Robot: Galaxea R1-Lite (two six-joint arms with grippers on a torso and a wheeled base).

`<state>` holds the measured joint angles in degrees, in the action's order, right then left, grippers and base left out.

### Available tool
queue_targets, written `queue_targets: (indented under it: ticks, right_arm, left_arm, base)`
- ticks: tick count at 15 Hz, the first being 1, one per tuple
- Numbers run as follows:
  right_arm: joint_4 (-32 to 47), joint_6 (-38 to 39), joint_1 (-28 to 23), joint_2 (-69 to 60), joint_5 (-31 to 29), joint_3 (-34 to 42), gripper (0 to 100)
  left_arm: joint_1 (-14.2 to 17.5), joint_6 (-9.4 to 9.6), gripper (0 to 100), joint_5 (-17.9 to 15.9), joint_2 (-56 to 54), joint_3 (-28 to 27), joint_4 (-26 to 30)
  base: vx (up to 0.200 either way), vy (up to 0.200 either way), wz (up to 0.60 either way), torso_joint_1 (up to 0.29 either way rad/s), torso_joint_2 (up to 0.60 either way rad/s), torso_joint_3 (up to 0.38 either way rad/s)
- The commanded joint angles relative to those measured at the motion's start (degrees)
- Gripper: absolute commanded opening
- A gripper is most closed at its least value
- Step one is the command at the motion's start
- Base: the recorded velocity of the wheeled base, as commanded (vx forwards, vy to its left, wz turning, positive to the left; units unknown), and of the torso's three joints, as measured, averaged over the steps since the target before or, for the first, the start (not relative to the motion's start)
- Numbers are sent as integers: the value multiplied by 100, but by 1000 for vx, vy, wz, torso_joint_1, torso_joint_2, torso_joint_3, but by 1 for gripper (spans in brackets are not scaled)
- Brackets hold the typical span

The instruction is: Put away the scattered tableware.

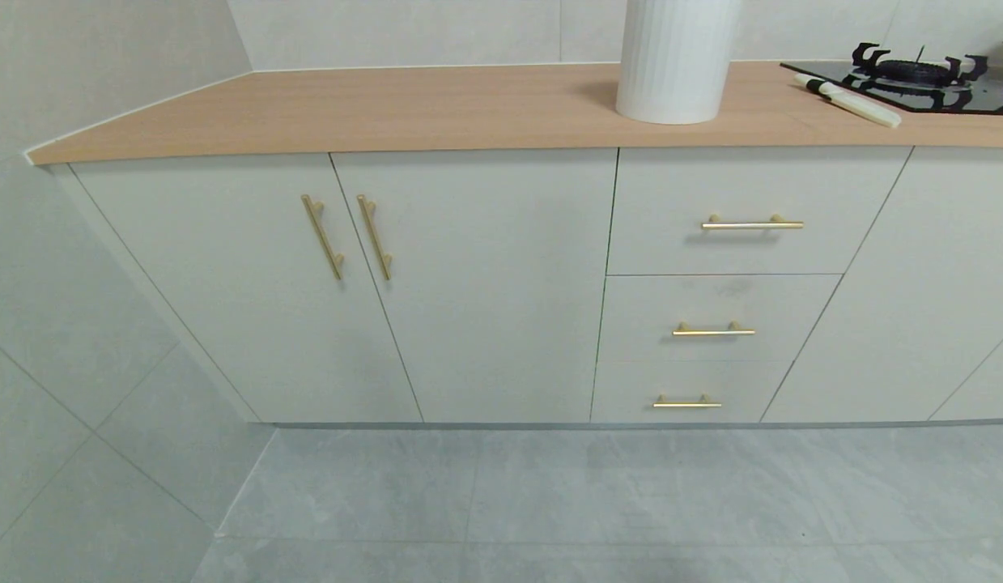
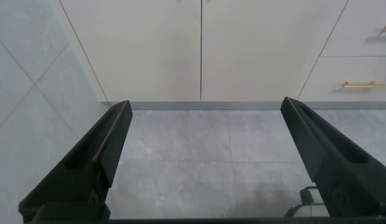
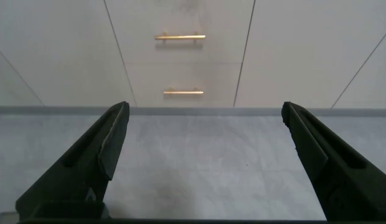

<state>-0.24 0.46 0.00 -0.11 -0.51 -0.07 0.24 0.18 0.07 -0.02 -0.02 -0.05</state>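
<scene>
Head view: a wooden tabletop runs over a pale cabinet front. In that front is a drawer stack of three closed drawers, each with a brass bar handle. Directly above the drawer stack a white ribbed container stands upright on the tabletop. The task's thing, a white utensil with a dark band near one end, lies flat on the tabletop above and to the right of the drawer stack, its far end at the edge of a black hob. Two closed doors with long brass handles stand just left of the drawer stack

Left wrist view: left gripper, jaws wide apart with nothing between them, over the grey tiled floor, facing the doors beside the drawer stack

Right wrist view: right gripper, jaws wide apart and empty, over the floor in front of the drawer stack's two lower drawers
</scene>
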Motion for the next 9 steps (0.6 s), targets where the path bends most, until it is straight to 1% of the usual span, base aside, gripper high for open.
queue_targets:
  ticks: [1, 4, 5, 8, 9]
  right_arm:
    - [7, -20, 0, 11, 7, 7, 100]
    - [7, -117, 0, 11, 7, 7, 100]
    - [7, -117, 0, 11, 7, 7, 100]
    - [7, -108, 0, 11, 7, 7, 100]
    - [7, -108, 0, 11, 7, 7, 100]
  left_arm:
    - [2, -1, 100, 1, 2, 2, -4]
    - [2, -1, 100, 1, 2, 2, -4]
    - [2, 52, 100, 1, 2, 2, -4]
    - [2, -1, 100, 1, 2, 2, -4]
    - [2, 8, 100, 1, 2, 2, -4]
  base:
    - [0, 0, 0, 0, 0, 0]
    - [0, 0, 0, 0, 0, 0]
    - [0, 0, 0, 0, 0, 0]
    - [0, 0, 0, 0, 0, 0]
    - [0, 0, 0, 0, 0, 0]
